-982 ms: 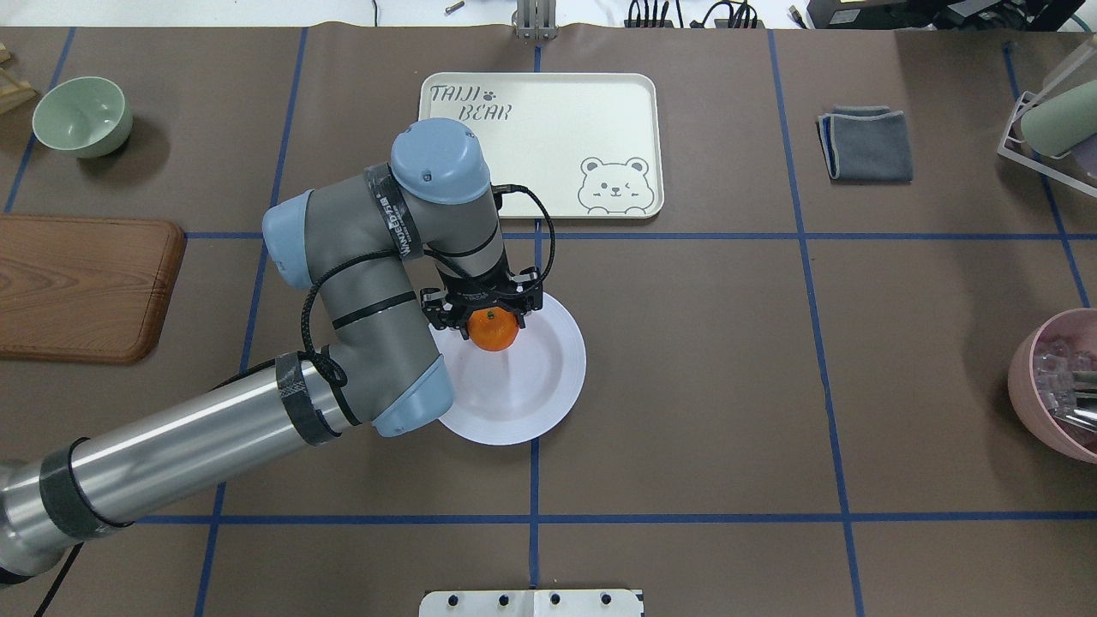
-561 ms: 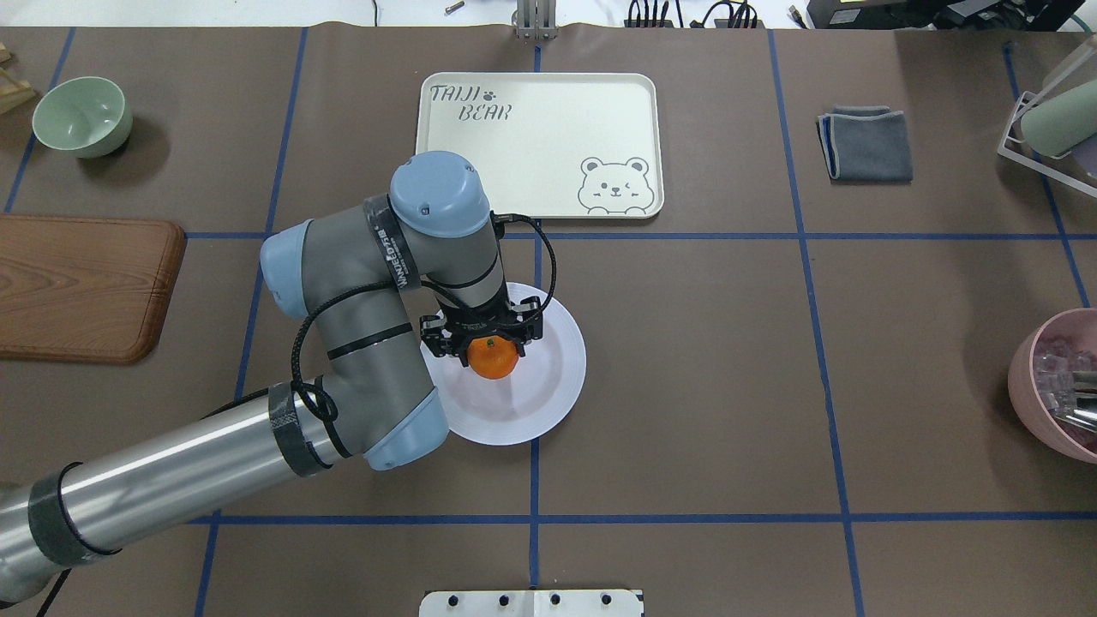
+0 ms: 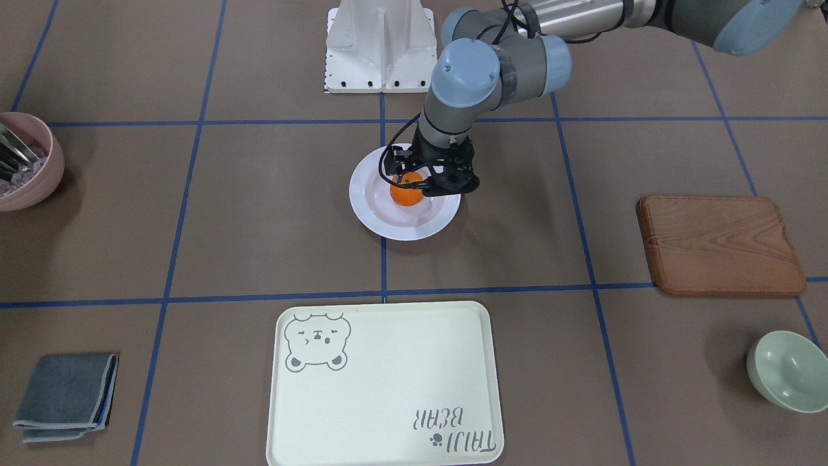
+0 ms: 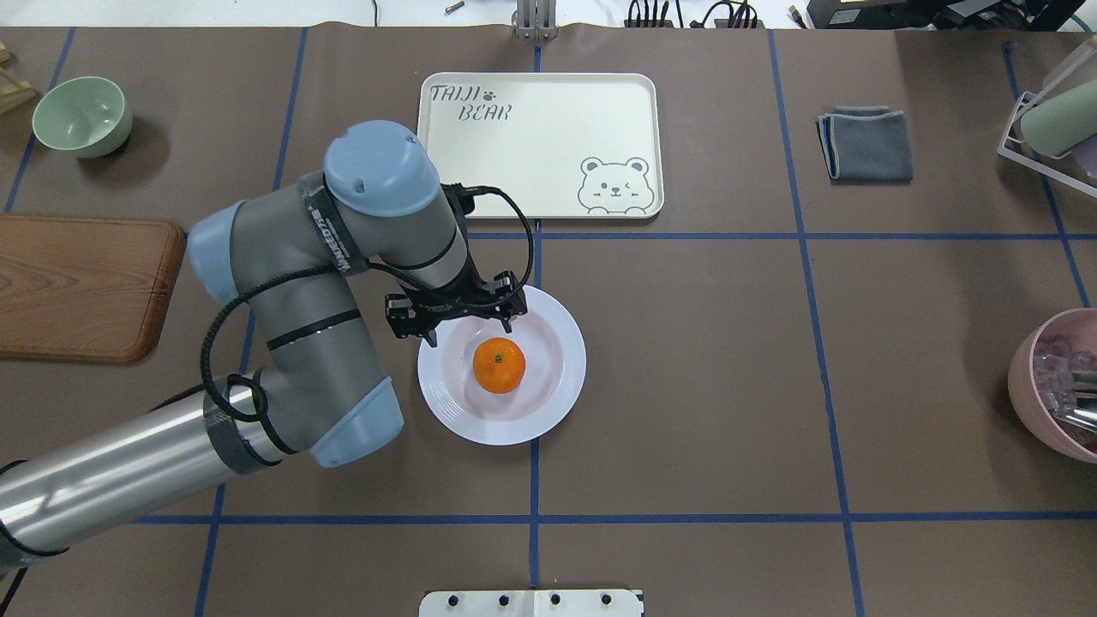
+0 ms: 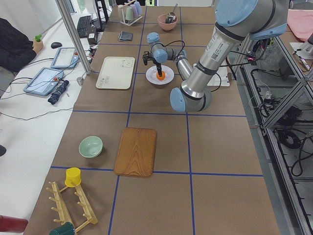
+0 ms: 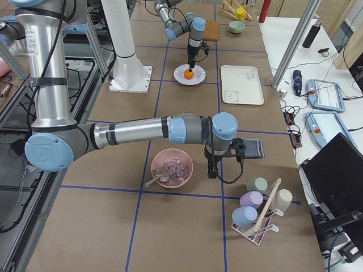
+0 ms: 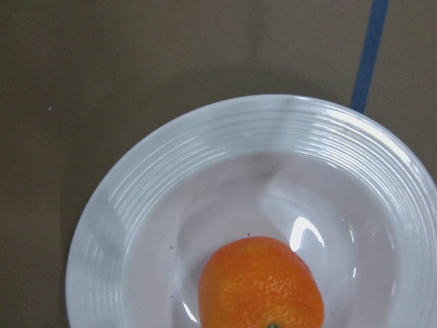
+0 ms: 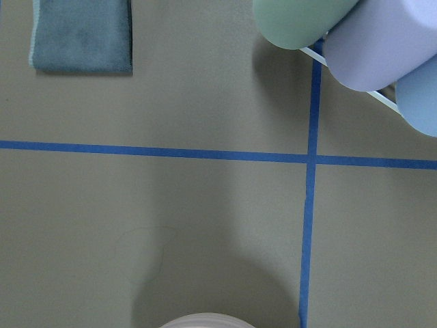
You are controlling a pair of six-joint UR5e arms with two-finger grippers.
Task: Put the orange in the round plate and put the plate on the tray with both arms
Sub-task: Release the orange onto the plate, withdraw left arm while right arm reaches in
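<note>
The orange (image 4: 499, 365) lies free in the middle of the white round plate (image 4: 557, 394), stem dot up. My left gripper (image 4: 470, 331) hangs open just above the plate's far left rim, fingers spread and clear of the fruit. The left wrist view looks down on the orange (image 7: 259, 283) and the ribbed plate rim (image 7: 136, 198). From the front, the orange (image 3: 406, 194) sits beside the left gripper (image 3: 424, 181). The cream tray (image 4: 540, 146) lies beyond the plate with nothing on it. My right gripper (image 6: 212, 170) shows only in the exterior right view; it is open.
A wooden board (image 4: 86, 287) and a green bowl (image 4: 82, 116) lie at the left. A folded grey cloth (image 4: 866, 144), a cup rack (image 4: 1050, 120) and a pink bowl (image 4: 1058, 386) of utensils stand at the right.
The left gripper opened and let go of the orange, which now rests in the plate. The arm then rose a little away from the fruit.
</note>
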